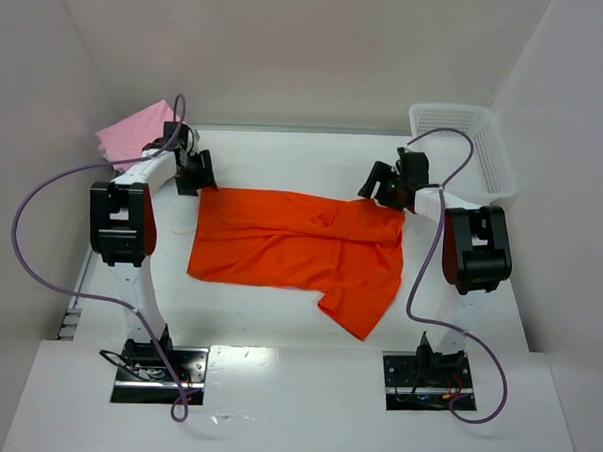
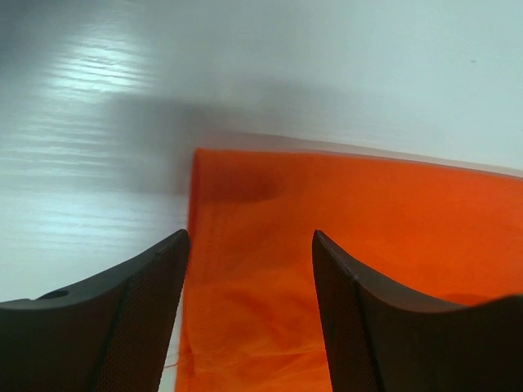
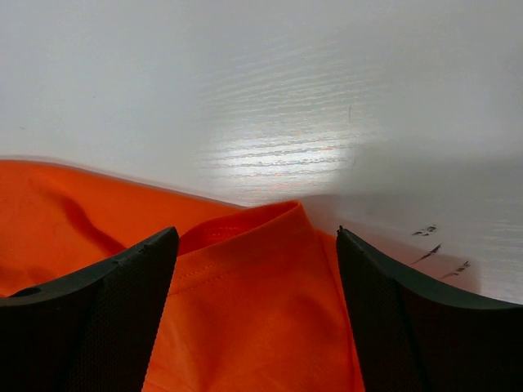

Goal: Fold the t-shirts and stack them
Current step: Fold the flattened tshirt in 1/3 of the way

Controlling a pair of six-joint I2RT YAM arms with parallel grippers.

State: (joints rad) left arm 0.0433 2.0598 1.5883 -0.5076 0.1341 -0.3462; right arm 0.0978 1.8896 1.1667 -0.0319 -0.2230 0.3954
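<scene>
A bright orange t-shirt (image 1: pixel 296 246) lies spread on the white table, one sleeve pointing toward the near right. A light pink t-shirt (image 1: pixel 133 134) sits folded at the far left. My left gripper (image 1: pixel 194 176) hangs open over the orange shirt's far left corner (image 2: pixel 245 269), cloth showing between its fingers. My right gripper (image 1: pixel 383 190) stands open over the far right corner, where a folded hem (image 3: pixel 253 261) lies between its fingers. Neither gripper holds anything.
A white mesh basket (image 1: pixel 465 143) stands at the far right against the wall. White walls close in the table on three sides. Purple cables loop beside both arms.
</scene>
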